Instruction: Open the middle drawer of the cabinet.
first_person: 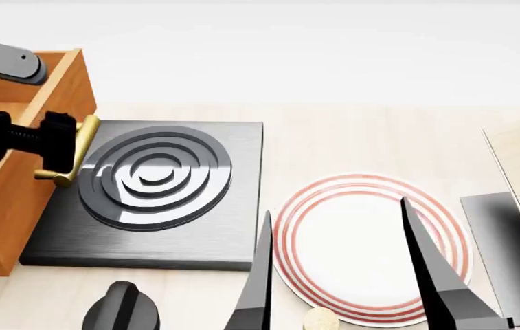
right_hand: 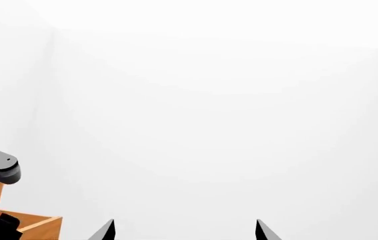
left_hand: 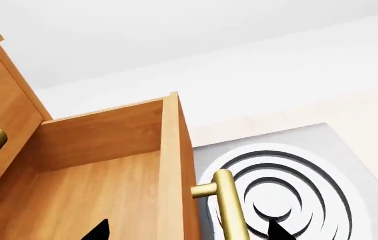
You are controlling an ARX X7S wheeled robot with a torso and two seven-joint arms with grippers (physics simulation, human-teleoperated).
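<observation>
Brass marks the handle [first_person: 73, 152] of the drawer [left_hand: 109, 170], which is seen pulled out of the cabinet [first_person: 21, 199] at the counter's left edge, over the stove plate [first_person: 154, 199]. The left gripper [left_hand: 185, 231] is spread around that handle, not clamped; the right gripper [first_person: 352, 275] is held apart over the plate [first_person: 369, 244]. With the handle merely straddled, it could be lost, or the light cabinet dragged onto the stove plate.

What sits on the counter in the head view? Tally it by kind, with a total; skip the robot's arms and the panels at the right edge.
Orange-brown wooden cabinet: 1
Dark grey square stove plate with concentric rings: 1
White round plate with red rings: 1
Black knob-shaped piece: 1
Small beige cork-like piece: 1
Total: 5
</observation>
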